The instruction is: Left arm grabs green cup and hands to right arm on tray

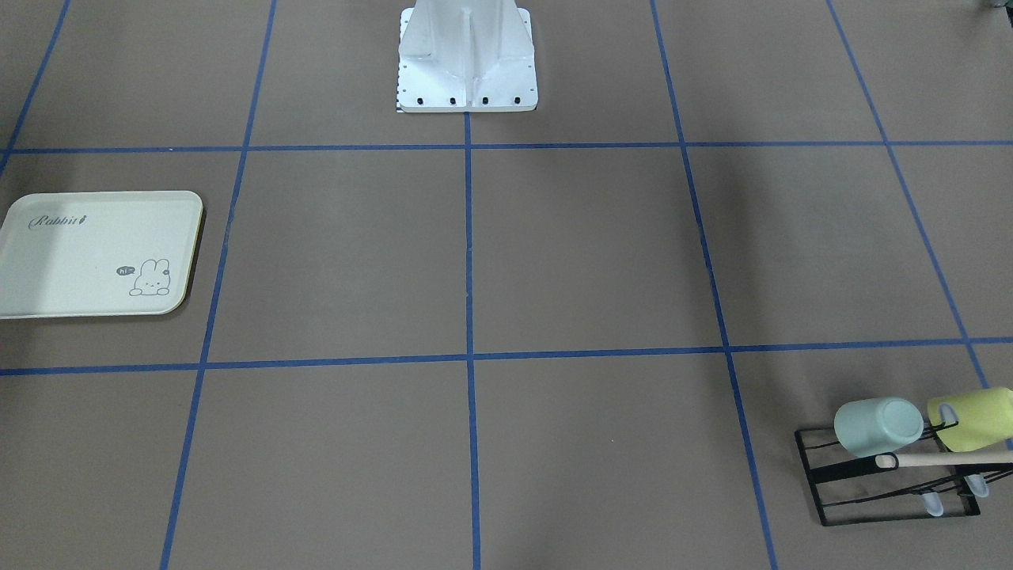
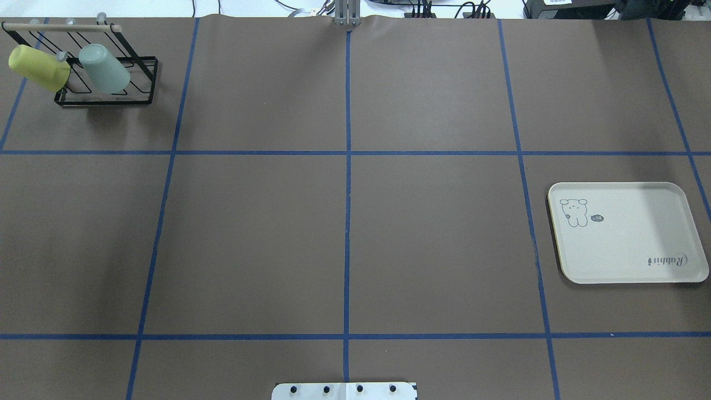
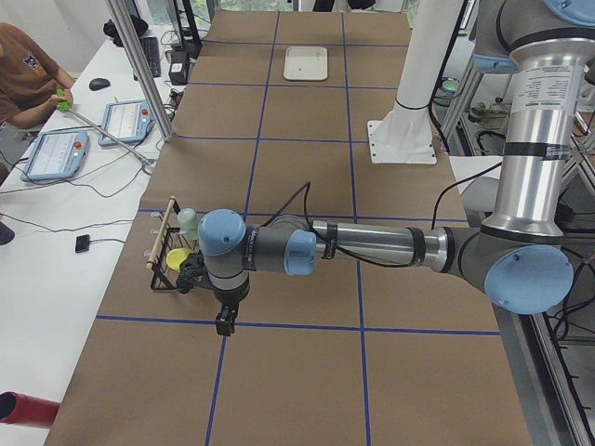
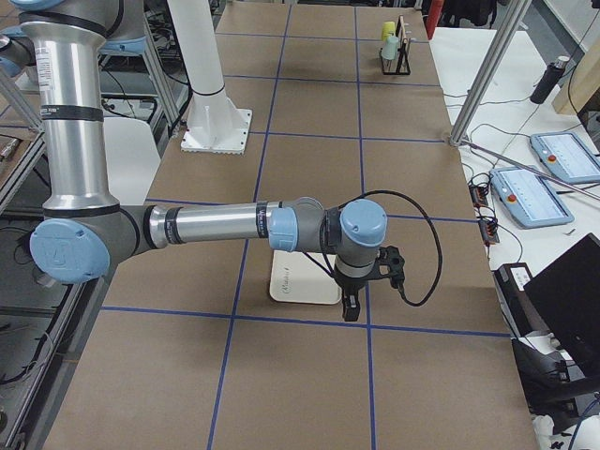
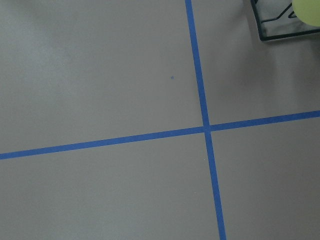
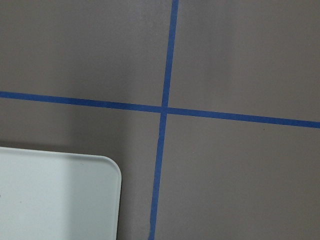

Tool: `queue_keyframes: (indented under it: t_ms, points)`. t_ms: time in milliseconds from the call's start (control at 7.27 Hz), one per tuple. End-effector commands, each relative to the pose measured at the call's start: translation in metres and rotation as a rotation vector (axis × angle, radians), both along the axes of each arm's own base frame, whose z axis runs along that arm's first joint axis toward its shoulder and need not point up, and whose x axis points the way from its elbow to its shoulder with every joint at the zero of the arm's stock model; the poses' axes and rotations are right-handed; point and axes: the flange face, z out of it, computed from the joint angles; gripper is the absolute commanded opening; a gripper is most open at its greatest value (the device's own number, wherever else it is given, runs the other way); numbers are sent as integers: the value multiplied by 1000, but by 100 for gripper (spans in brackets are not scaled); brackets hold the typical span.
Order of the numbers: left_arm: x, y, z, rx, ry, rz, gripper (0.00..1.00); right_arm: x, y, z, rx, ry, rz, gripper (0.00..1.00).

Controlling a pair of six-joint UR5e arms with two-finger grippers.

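The pale mint-green cup hangs upside down on a black wire rack at the table's far left corner; it also shows in the overhead view. The cream "Rabbit" tray lies empty on the right side. My left gripper shows only in the exterior left view, hovering above the table near the rack; I cannot tell if it is open or shut. My right gripper shows only in the exterior right view, hovering above the tray's edge; I cannot tell its state. No gripper shows in either wrist view.
A brighter yellow-green cup hangs on the same rack beside the mint one. The rack has a wooden handle bar. The white robot base stands at the table's middle edge. An operator sits at a side table.
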Motion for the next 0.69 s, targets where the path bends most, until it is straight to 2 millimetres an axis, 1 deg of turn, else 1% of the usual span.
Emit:
queue_keyframes:
  t_ms: [0,138,275,413,550]
  points:
    - [0,0,0,0,0,-1,100,0,-1,-2,4,-1,-1,100]
    - [0,0,-1,1,0,-2,100,0,-1,-2,3,-3,1,100]
    - [0,-10,-13,12,-1,-3,100,0,-1,-1,2,-3,1,100]
    - [0,-34,-39,-3,-2,-2,100,0,-1,-1,2,-3,1,100]
    - [0,-70,-92,-17,-4,0,100,0,-2,-4,7,-3,1,100]
